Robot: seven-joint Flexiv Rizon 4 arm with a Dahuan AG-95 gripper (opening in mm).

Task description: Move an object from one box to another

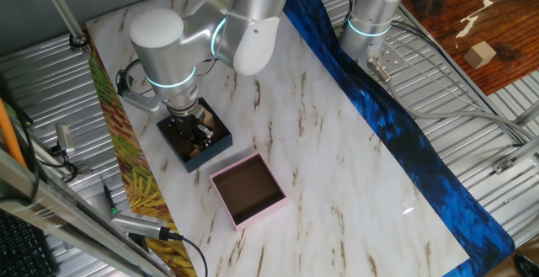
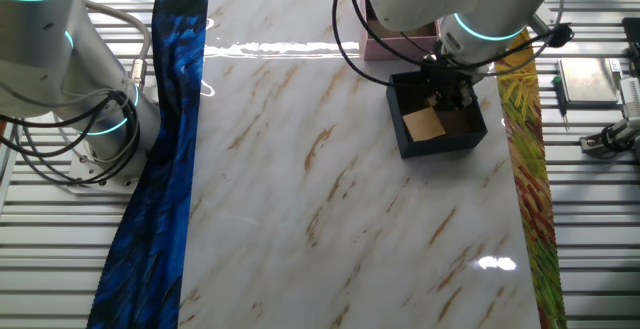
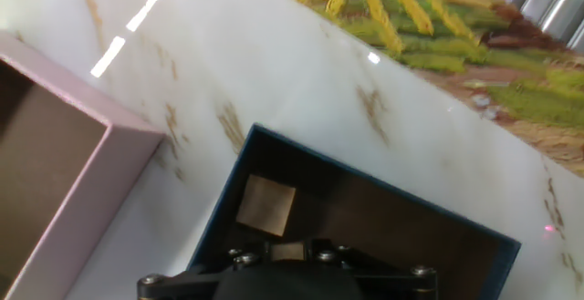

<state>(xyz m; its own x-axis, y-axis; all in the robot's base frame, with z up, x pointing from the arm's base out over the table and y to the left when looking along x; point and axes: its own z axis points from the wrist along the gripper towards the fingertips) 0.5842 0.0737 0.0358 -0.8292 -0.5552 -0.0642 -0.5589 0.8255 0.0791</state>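
In the other fixed view a small tan block (image 2: 424, 124) lies on the floor of the navy box (image 2: 437, 146), looking light, stiff and best pinched across its flat sides, while the gripper (image 2: 450, 91) reaches down into the box just beside it, its opening impossible to judge here, with the pink box (image 1: 246, 191) nearby.

White marble desk (image 1: 337, 142), blue cloth strip (image 1: 396, 134) along one edge, yellow leaf-print strip (image 1: 126, 159) along the other, wooden block (image 1: 481, 54) beyond.
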